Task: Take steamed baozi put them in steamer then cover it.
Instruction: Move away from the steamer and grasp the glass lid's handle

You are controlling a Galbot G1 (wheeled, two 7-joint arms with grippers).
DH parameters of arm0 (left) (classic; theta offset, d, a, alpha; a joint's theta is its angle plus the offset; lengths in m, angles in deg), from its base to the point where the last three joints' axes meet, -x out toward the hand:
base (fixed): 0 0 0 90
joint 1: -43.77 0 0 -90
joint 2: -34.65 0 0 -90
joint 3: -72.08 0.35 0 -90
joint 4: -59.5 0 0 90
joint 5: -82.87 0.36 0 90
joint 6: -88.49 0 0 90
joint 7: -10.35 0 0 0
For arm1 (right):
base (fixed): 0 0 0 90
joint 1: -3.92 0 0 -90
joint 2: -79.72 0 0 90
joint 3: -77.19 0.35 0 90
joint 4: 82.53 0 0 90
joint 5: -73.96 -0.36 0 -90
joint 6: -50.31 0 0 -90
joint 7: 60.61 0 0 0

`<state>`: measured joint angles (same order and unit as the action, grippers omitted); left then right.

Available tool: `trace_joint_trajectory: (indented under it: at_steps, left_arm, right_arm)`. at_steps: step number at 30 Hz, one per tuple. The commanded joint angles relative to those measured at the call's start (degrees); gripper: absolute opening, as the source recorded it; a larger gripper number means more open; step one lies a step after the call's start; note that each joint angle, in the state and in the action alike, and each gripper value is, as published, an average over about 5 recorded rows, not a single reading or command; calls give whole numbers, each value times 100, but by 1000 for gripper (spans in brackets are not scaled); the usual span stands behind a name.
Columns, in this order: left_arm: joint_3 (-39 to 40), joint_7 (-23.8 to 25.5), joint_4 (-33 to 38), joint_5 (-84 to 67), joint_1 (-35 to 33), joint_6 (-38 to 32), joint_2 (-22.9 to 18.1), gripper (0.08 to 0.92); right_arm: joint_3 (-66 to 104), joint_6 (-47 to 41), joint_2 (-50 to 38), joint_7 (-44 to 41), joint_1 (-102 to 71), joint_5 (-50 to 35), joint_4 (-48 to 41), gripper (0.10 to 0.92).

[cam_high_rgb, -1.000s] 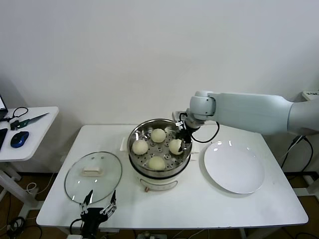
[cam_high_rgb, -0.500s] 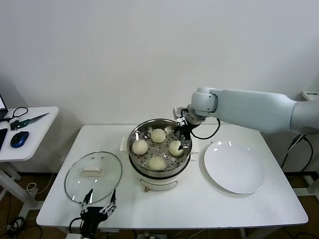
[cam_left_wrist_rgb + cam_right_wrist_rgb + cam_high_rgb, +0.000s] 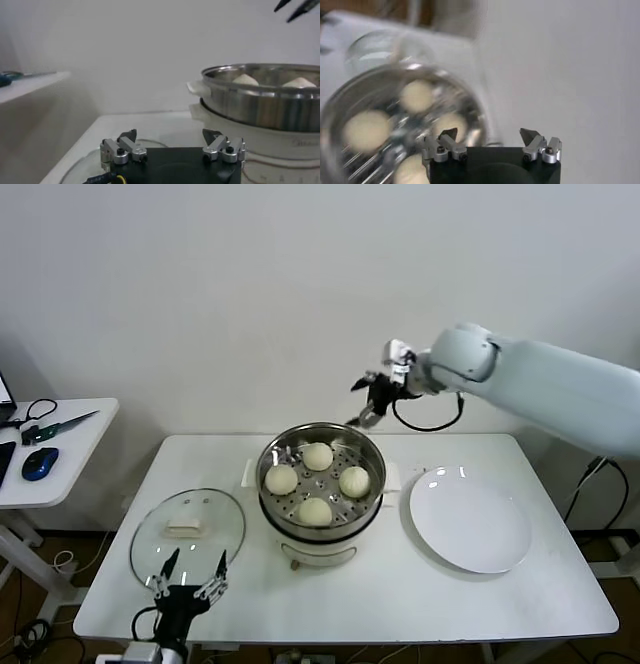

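White tabletop (image 3: 400, 604) carries the round shiny steel steamer (image 3: 321, 529) on its white base, with four off-white round baozi (image 3: 316, 511) on the perforated tray inside. Left of it lies the clear glass cover (image 3: 187, 537) with a cream handle; right, a flat white plate (image 3: 470, 520). Above the pot's far rim hovers the right gripper (image 3: 366, 401), fingers spread, empty. By the near table edge, just before the cover, sits the left gripper (image 3: 187, 581), spread wide, empty.

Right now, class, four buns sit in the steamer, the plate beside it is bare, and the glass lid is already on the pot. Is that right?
Not quite. The lid is not on the steamer; the head view shows it lying on the table to the pot's left, near the left tool. The rest holds: four buns in the steamer, and the plate is bare.
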<state>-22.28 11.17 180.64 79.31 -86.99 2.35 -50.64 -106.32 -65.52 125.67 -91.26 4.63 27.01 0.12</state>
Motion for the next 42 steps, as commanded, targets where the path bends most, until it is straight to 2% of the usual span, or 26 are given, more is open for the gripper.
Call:
trace_joint_trajectory:
  at_steps: [1, 3, 6, 11, 17, 21, 25, 32, 37, 42]
  left_arm:
    - [5, -44, 27, 23, 142, -94, 132, 823]
    - [6, -24, 62, 41, 189, -64, 183, 823]
    - [-17, -41, 109, 53, 214, -55, 270, 823]
    - [-37, -56, 57, 222, 324, -180, 376, 823]
    - [32, -46, -26, 579, 384, -375, 426, 823]
    - [62, -149, -122, 928, 357, -483, 514, 823]
    - [0, -602, -242, 1797, 359, -618, 630, 823]
    - [-342, -1763, -645, 4657, 420, -1059, 1123, 823]
    - [-338, -2239, -1270, 5847, 600, -688, 1386, 823]
    - [-190, -3085, -2334, 7207, 986, -97, 1493, 823]
  right_arm:
    - [5092, 248, -2020, 2505, -4377, 273, 928, 823]
    - [6250, 560, -2273, 2497, -5695, 517, 1116, 823]
    - [8442, 922, -2209, 2471, -8056, 882, 1411, 823]
    - [10804, 1951, -1168, 2498, -10696, 1335, 1695, 823]
    - [11338, 3464, 261, 2450, -11951, 1491, 1693, 823]
    - [11222, 3838, 979, 2299, -12351, 1602, 1613, 823]
    - [10951, 4039, 1494, 2284, -12577, 1646, 1550, 823]
    - [10410, 4306, 2040, 2288, -12734, 1924, 1468, 823]
    - [10178, 4395, 2312, 2285, -12718, 2185, 1467, 823]
    - [10054, 4404, 2484, 2287, -12662, 2346, 1495, 823]
